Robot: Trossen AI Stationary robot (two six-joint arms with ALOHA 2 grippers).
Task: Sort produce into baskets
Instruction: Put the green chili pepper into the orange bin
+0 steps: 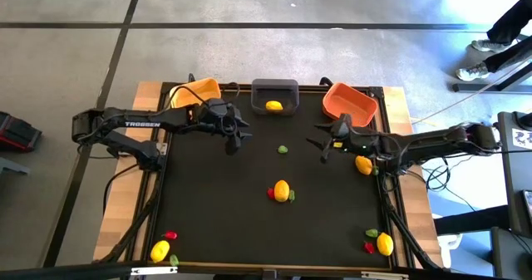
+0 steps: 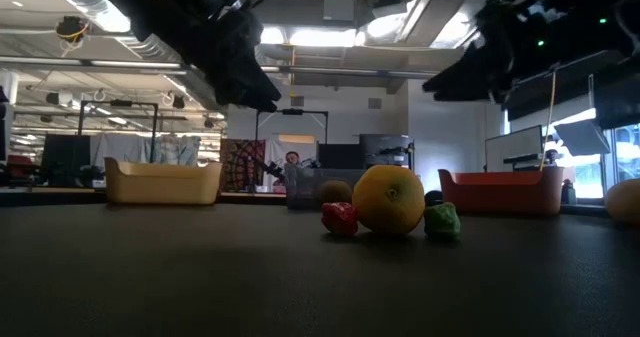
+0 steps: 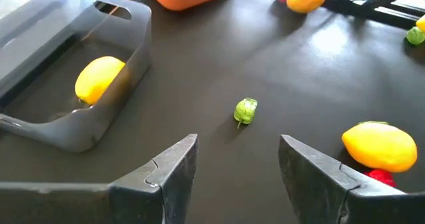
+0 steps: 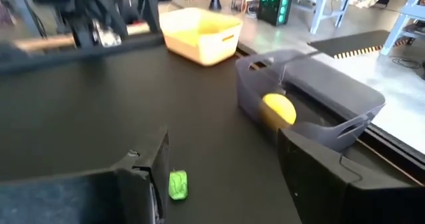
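Wrist views: both pincers [image 3: 238,174] [image 4: 222,177] gape, empty

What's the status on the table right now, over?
Left gripper and right gripper open, empty, above mat. One lemon in grey basket. Lone green piece between grippers, unobstructed.

One yellow lemon [image 1: 273,106] lies inside the grey basket [image 1: 274,88].

Three baskets [image 1: 274,93] stand in a row along the table's far edge; a lemon [image 1: 273,106] lies in the middle one. The left gripper [image 1: 233,143] and right gripper [image 1: 322,143] hover apart, empty, with a small pepper [image 1: 283,149] on the mat between them. A lemon cluster [image 1: 282,191] lies nearer than both.
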